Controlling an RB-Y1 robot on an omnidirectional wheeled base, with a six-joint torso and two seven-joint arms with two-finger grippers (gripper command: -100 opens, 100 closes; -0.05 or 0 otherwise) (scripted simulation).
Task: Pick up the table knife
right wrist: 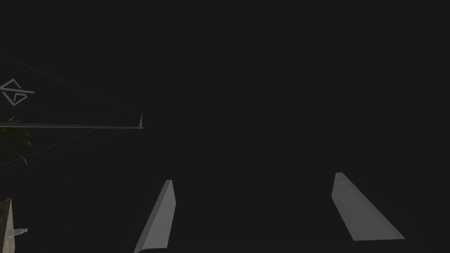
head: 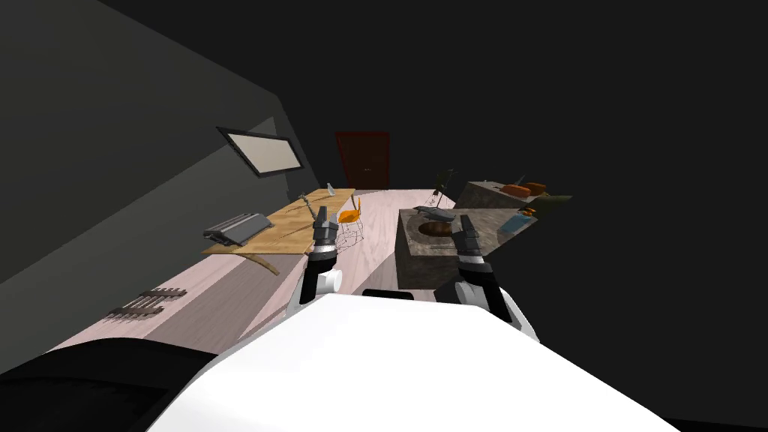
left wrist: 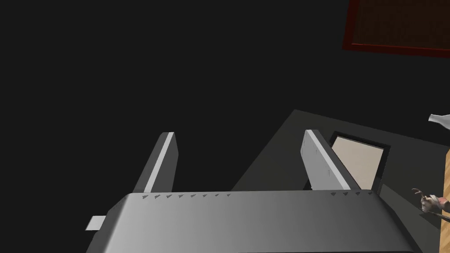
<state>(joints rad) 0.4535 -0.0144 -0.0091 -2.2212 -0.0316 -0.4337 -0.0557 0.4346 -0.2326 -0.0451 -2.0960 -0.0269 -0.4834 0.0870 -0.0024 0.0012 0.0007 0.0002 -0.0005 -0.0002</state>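
A wooden table (head: 289, 225) stands ahead on my left. On its far part lies a thin grey item (head: 307, 206) beside a small figurine; I cannot tell if it is the table knife. The figurine (left wrist: 428, 203) and a dark thin strip beside it sit at the table's edge in the left wrist view. My left gripper (head: 323, 216) (left wrist: 239, 134) hangs in the air over the table's near right edge, open and holding nothing. My right gripper (head: 465, 223) (right wrist: 254, 178) is raised in front of the stone counter (head: 420, 262), also open and holding nothing.
A flat grey appliance (head: 236, 227) and a white bottle (head: 328, 187) are on the table. An orange wire chair (head: 349, 216) stands between table and counter. The counter has a round brown thing on it. A dark red door (head: 363, 157) is at the back.
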